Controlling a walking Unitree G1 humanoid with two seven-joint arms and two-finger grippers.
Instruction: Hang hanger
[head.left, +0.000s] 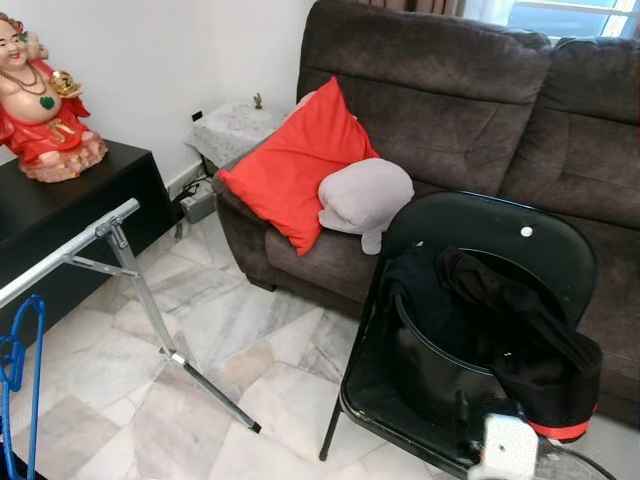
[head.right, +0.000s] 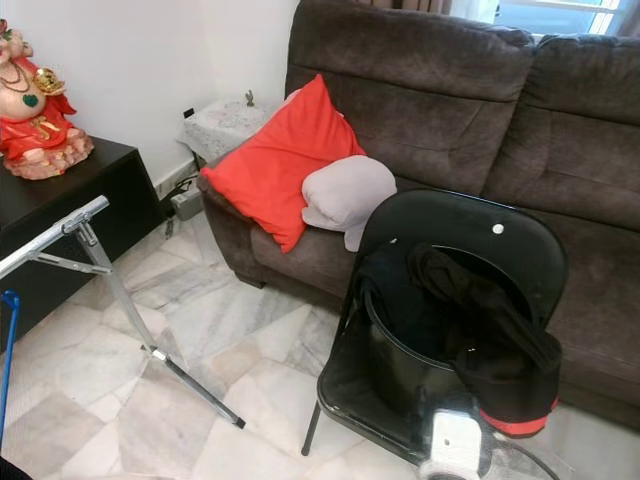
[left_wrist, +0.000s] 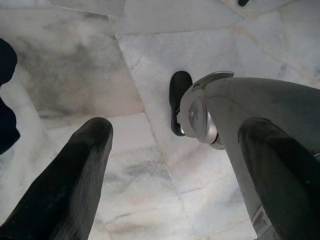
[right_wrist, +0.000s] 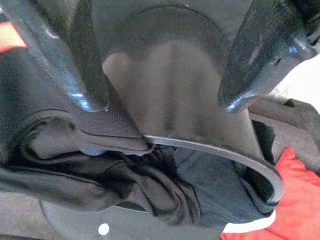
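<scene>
Right gripper: jaws spread apart, holding nothing, poised at the front of the black bucket. Dark clothing is draped over the bucket's rim and lies inside it. The bucket sits on the seat of a black folding chair.

Left gripper: jaws parted, empty, pointed down at the marble floor, well clear of the chair.

Blue hanger: hanging at the low end of the metal drying rack, far left of the chair.

Behind the chair stands a brown sofa carrying a red cushion and a grey cushion. A red figurine stands on a black cabinet beyond the rack.
</scene>
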